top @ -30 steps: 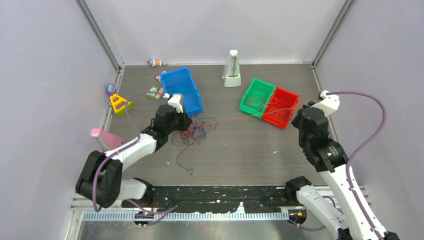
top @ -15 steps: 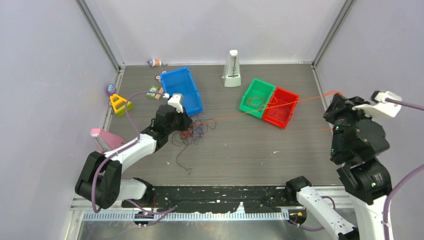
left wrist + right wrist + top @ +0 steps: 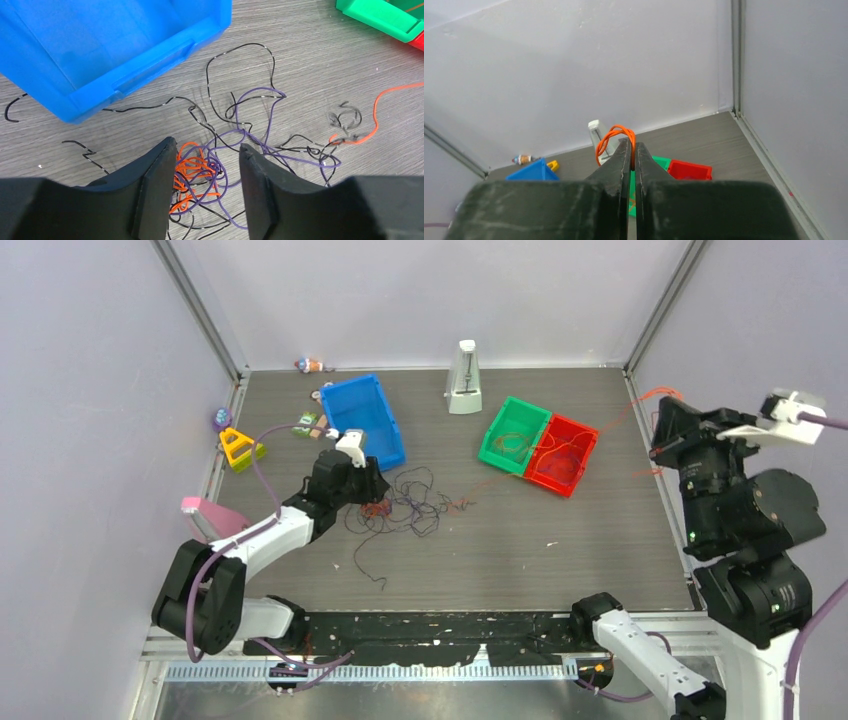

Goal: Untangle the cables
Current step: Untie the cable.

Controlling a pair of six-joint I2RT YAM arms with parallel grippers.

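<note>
The cables (image 3: 400, 505) lie as a loose tangle of orange, purple and black strands just in front of the blue bin. My left gripper (image 3: 368, 488) hovers over the tangle's left end. In the left wrist view that gripper (image 3: 208, 146) is open, with the orange and purple knot (image 3: 192, 165) on the table between its fingers. My right gripper (image 3: 665, 427) is raised high at the right side and is shut on an orange cable. A loop of that orange cable (image 3: 614, 137) sticks out above the right gripper's (image 3: 631, 146) closed tips. The strand trails slack over the red bin towards the tangle.
A blue bin (image 3: 365, 420) stands close behind the tangle. A green bin (image 3: 515, 435) and a red bin (image 3: 562, 455) sit joined at centre right, with thin strands inside. A white metronome-like object (image 3: 463, 378) stands at the back. A yellow toy (image 3: 238, 448) and a pink block (image 3: 205, 515) lie at the left.
My left gripper has opened and let go of the knot. The right arm rose and swung right with the orange cable; the strand went taut, then slack, and the tangle spread rightwards.
</note>
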